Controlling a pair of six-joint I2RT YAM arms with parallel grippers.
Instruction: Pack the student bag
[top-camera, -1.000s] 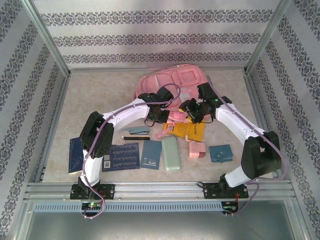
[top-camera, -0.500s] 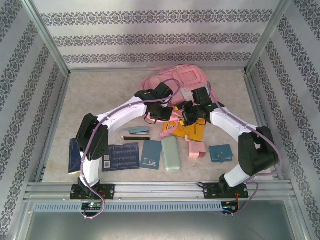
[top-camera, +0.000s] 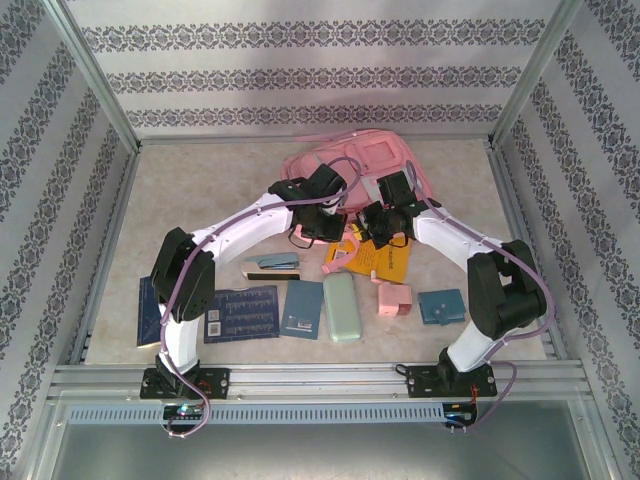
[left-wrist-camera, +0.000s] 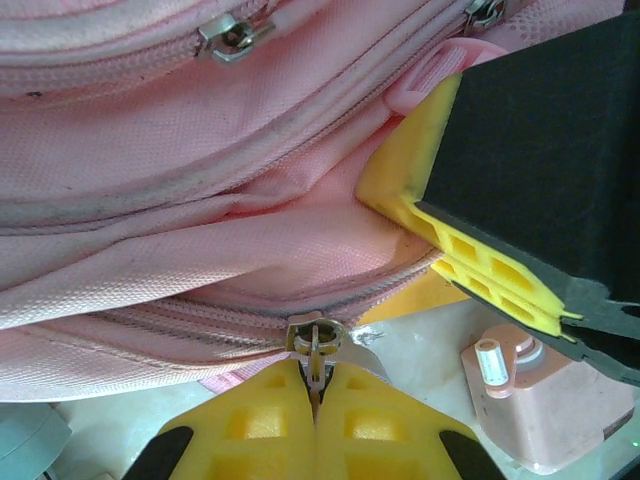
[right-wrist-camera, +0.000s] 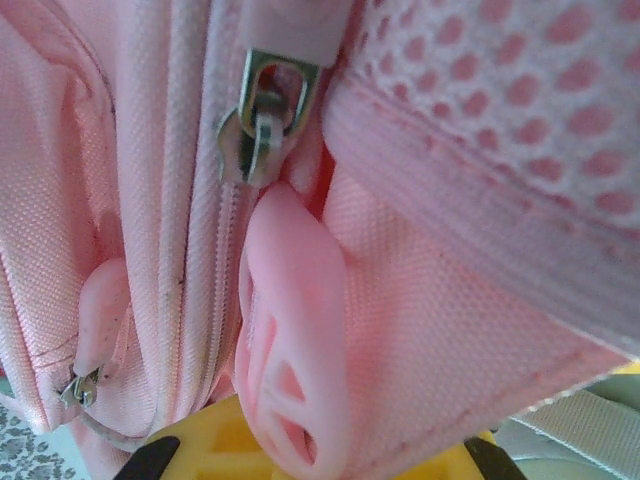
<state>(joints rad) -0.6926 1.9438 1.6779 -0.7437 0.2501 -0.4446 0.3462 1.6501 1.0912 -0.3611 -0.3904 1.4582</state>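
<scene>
On wall-ringed beige table (top-camera: 200, 190), left claw (left-wrist-camera: 316, 378), likely right claw (right-wrist-camera: 305, 455), tight on student bag (left-wrist-camera: 180, 190)

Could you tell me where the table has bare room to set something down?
The widest bare patch is the back left of the table, between the left wall and the student bag. A smaller one lies right of the bag. The near row, from the dark blue book to the teal wallet, is crowded.

you saw no readable text: print on the dark blue booklet (top-camera: 241, 313) and yellow packet (top-camera: 387, 263) was too small.
</scene>
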